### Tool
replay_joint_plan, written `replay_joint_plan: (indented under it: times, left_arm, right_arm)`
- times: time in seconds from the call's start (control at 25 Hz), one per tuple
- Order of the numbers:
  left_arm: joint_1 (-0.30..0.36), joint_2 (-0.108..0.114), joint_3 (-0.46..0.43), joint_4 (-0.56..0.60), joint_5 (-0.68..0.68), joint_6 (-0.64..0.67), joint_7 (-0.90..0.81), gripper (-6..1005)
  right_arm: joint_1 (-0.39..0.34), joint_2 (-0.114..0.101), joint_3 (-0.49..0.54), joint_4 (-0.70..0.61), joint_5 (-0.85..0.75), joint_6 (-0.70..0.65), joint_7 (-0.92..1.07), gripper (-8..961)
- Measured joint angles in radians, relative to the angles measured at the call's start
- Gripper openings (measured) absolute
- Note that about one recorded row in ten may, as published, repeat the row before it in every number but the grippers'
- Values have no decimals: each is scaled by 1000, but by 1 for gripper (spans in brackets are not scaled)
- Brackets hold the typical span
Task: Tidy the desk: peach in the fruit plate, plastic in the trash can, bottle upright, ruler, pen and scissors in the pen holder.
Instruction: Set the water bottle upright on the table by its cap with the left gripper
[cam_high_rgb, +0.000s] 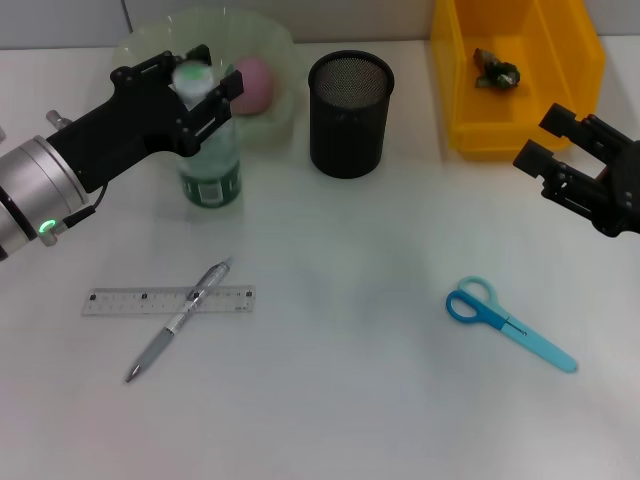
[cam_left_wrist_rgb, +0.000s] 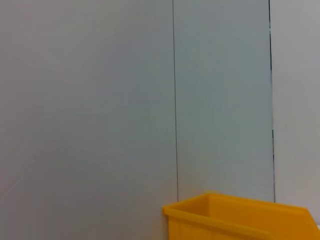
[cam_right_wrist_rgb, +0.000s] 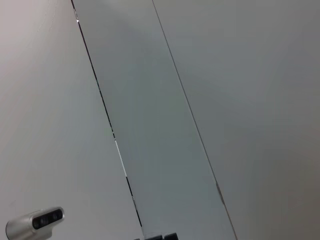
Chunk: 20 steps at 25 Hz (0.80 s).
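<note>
The clear bottle (cam_high_rgb: 210, 170) with a green label stands upright at the back left. My left gripper (cam_high_rgb: 200, 80) is closed around its white-capped top. Behind it a pink peach (cam_high_rgb: 256, 84) lies in the pale green fruit plate (cam_high_rgb: 140, 45). The black mesh pen holder (cam_high_rgb: 349, 112) stands at the back centre. A dark crumpled piece of plastic (cam_high_rgb: 497, 70) lies in the yellow trash can (cam_high_rgb: 520, 120) (cam_left_wrist_rgb: 240, 220). On the table lie the clear ruler (cam_high_rgb: 120, 301), a grey pen (cam_high_rgb: 180, 320) across it, and blue scissors (cam_high_rgb: 510, 322) at the right. My right gripper (cam_high_rgb: 545, 140) hovers open by the bin's front.
Grey wall panels fill both wrist views. Bare white table stretches between the ruler and the scissors and in front of the pen holder.
</note>
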Motion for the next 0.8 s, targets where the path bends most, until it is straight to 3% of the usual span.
replay_joint_plan:
  times: [0.28, 0.72, 0.8]
  left_arm:
    - [-6, 3, 11, 1, 0, -3, -23, 468]
    - [2, 4, 13, 11, -61, 16, -14, 722]
    - [3, 5, 11, 21, -61, 21, -13, 722]
  right_arm:
    - [0, 0, 0, 0, 1, 0, 0, 771]
    - [3, -1, 0, 0, 1, 0, 5, 771]
    - [3, -1, 0, 0, 1, 0, 5, 771]
